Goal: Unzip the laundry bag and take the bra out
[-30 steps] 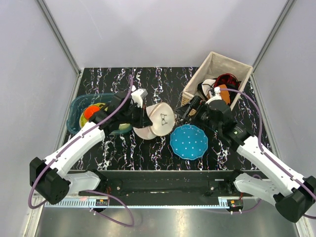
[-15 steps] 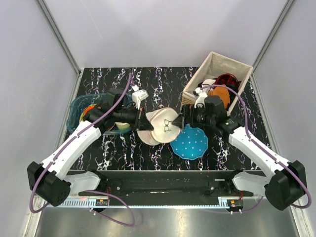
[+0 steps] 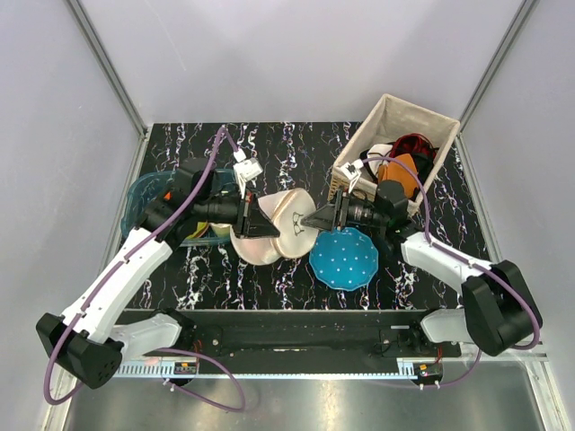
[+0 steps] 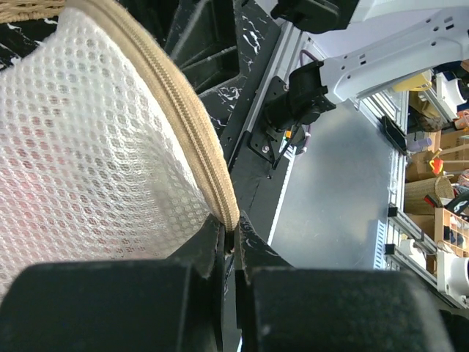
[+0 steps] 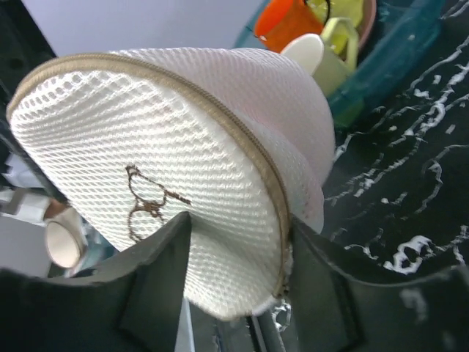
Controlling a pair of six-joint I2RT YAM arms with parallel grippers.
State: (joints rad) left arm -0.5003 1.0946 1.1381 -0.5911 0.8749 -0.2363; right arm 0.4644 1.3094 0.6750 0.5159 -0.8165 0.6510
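Observation:
The laundry bag [image 3: 280, 232], a cream-white mesh pouch with a tan zip seam, stands on edge above the table between my two grippers. My left gripper [image 3: 259, 226] is shut on its zip seam; the left wrist view shows the seam [image 4: 212, 169] pinched between the fingertips [image 4: 253, 242]. My right gripper [image 3: 310, 219] is open, its fingers [image 5: 157, 275] straddling the bag's lower edge [image 5: 220, 242], with the metal zip pull [image 5: 281, 315] hanging by the right finger. The bra is hidden; only a faint pink tint shows through the mesh.
A teal white-dotted disc [image 3: 344, 258] lies just below the right gripper. A beige basket [image 3: 422, 117] with orange, red and black clothes stands at the back right. A teal tub [image 3: 139, 202] holding cups sits at the left, also in the right wrist view [image 5: 399, 62].
The left gripper has tipped the bag up onto its edge and drawn it slightly left. The right gripper has swung left from the basket and now straddles the bag's edge.

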